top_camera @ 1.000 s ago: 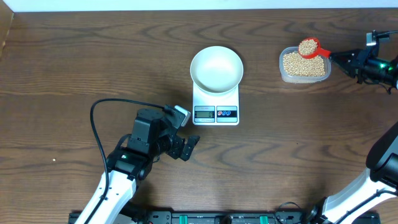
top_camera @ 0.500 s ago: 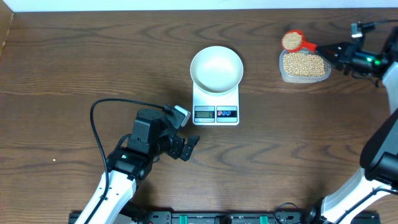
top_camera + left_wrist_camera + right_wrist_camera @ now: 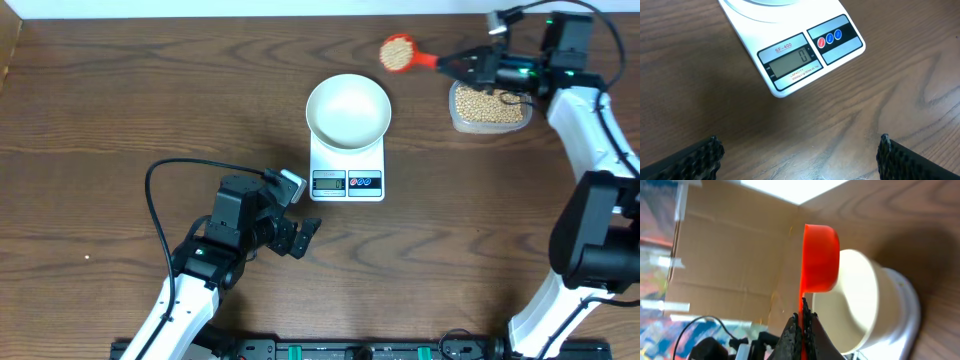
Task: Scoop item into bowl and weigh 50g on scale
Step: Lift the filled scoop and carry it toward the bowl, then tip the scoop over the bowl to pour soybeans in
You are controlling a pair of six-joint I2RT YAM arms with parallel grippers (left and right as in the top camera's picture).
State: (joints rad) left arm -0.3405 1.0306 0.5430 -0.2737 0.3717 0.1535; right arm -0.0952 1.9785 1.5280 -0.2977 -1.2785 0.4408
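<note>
Currently: right hand (image 3: 462,63) outstretched, pinching red scoop (image 3: 398,52) aloft between tub (image 3: 455,118) and bowl (image 3: 348,108); left hand (image 3: 305,237) spread, low over worktop (image 3: 100,120) beside scale (image 3: 347,182); bowl empty, on scale; beans (image 3: 488,103) fill tub and scoop.

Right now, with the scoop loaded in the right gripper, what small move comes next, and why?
Probably carry the red scoop sideways, kept level, until it is over the white bowl. The right gripper is shut on its handle, beans fill it, it hangs short of the bowl, and the scale reads zero.
</note>
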